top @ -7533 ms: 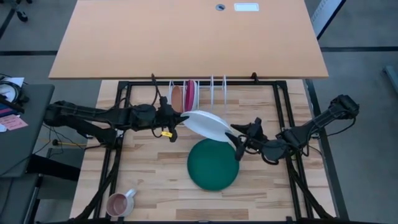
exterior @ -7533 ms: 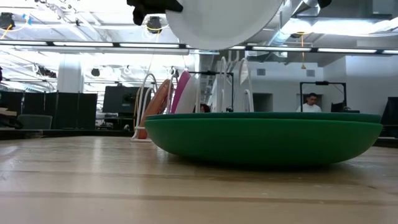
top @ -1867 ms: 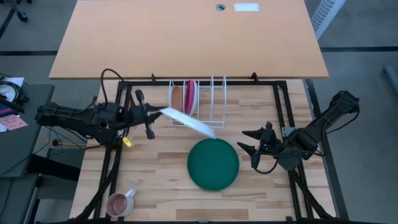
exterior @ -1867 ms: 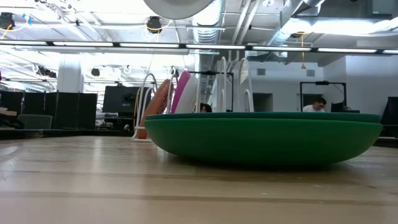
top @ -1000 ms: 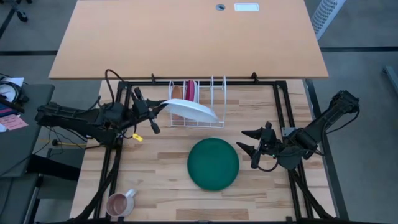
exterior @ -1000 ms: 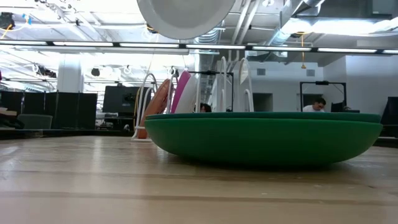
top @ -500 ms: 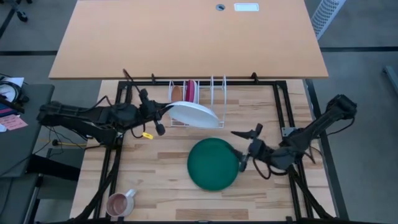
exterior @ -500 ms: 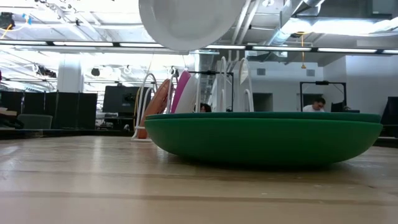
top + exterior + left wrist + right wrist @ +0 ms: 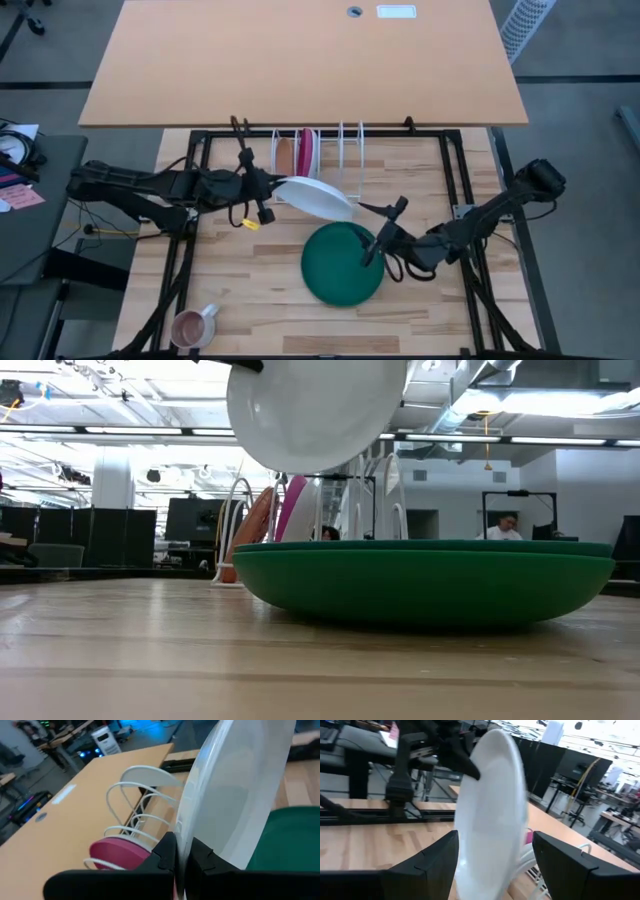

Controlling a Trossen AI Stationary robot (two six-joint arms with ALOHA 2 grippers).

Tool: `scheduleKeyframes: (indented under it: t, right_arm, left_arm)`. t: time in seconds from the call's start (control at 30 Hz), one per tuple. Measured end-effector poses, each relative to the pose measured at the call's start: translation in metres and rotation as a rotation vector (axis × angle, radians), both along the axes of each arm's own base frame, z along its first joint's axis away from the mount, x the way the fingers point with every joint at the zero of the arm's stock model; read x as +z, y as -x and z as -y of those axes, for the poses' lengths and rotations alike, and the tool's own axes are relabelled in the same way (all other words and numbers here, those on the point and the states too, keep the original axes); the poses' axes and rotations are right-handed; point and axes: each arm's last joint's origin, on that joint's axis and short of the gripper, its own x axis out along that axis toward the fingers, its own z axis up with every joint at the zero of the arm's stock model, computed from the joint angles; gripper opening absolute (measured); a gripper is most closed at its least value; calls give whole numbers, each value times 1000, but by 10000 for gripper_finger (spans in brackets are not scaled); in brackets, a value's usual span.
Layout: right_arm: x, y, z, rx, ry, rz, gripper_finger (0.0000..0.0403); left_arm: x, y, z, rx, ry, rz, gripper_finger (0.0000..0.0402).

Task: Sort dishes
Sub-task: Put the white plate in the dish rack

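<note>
On the desk (image 9: 250, 270) the green plate (image 9: 340, 265) lies flat before the wire rack (image 9: 335, 160), with the orange-brown and pink plates (image 9: 305, 152) slotted inside. The left hand (image 9: 262, 190) grips the white plate (image 9: 315, 197) aloft near the rack; the right hand (image 9: 380, 235) hovers spread over the green plate's edge

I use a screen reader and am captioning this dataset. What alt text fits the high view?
From above: the left gripper, shut on a white plate, holds it by the wire rack. The open right gripper hovers at the green plate lying on the table.
</note>
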Motion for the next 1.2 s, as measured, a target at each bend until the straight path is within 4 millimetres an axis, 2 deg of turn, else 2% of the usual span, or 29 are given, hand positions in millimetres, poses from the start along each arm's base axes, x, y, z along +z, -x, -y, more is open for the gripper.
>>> scheduleKeyframes:
  t: [0.5,0.67,0.77,1.2]
  right_arm:
    - [0,0,-1,16,-22,14,260]
    - [-1,-3,-6,232,-28,1,260]
    - [0,-4,-8,286,-52,19,260]
    - [1,-5,1,154,-72,42,260]
  left_arm:
    - [2,-6,6,-73,-42,-13,0]
    - [3,-5,10,-124,-118,-45,0]
    - [3,-5,15,-160,-137,-48,0]
    - [6,-5,13,-53,-51,38,0]
